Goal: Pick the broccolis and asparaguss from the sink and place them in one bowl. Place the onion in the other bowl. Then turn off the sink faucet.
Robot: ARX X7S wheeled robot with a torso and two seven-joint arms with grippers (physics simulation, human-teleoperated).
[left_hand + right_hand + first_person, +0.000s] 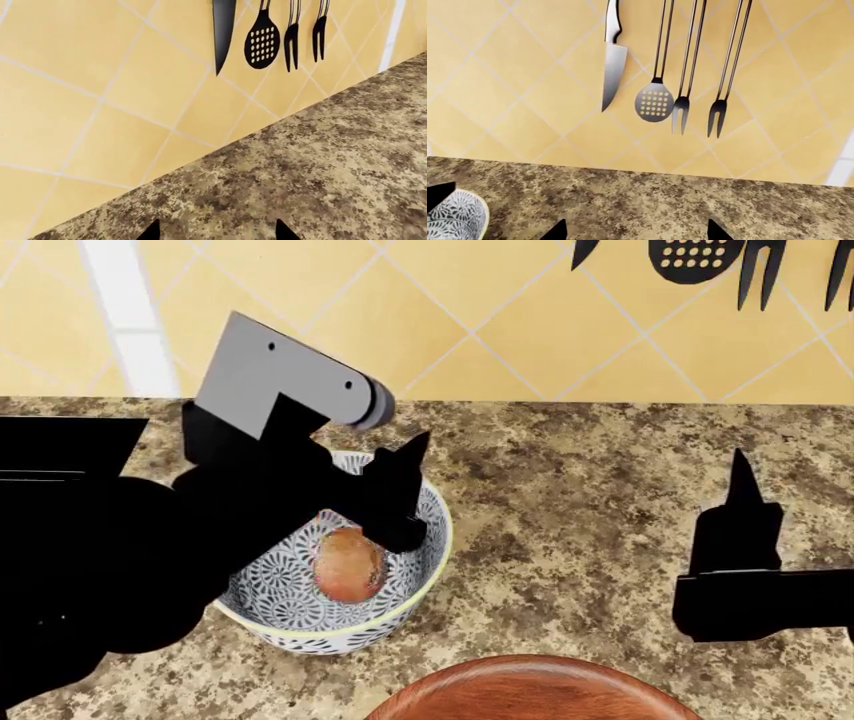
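- Speckled brown granite countertop (587,500) across the whole head view, backed by a wall of yellow diagonal tiles (441,310).
- Left arm (120,560), a large black mass with a grey link, reaching from the head view's left over the patterned bowl (414,570).
- Left gripper (394,490) just above that bowl's far rim, fingers pointing at the wall; in the left wrist view only two dark fingertips (152,232) showing, spread well apart with bare counter between them, nothing held.
- Right gripper (741,530) hovering over bare counter at the head view's right, well apart from both bowls; in the right wrist view its fingertips (555,231) likewise parted and empty.
- Patterned bowl, white with a dark floral print and a pale yellowish rim, sitting on the counter.
- Wooden bowl (534,690), reddish-brown, only its far rim visible at the near edge of the head view, just beside the patterned bowl.
- Knife (612,60), slotted spoon (654,102) and two forks (680,117) hanging on the wall.
- Onion (350,565), brownish-orange, lying inside the patterned bowl, below the left gripper and apart from it.
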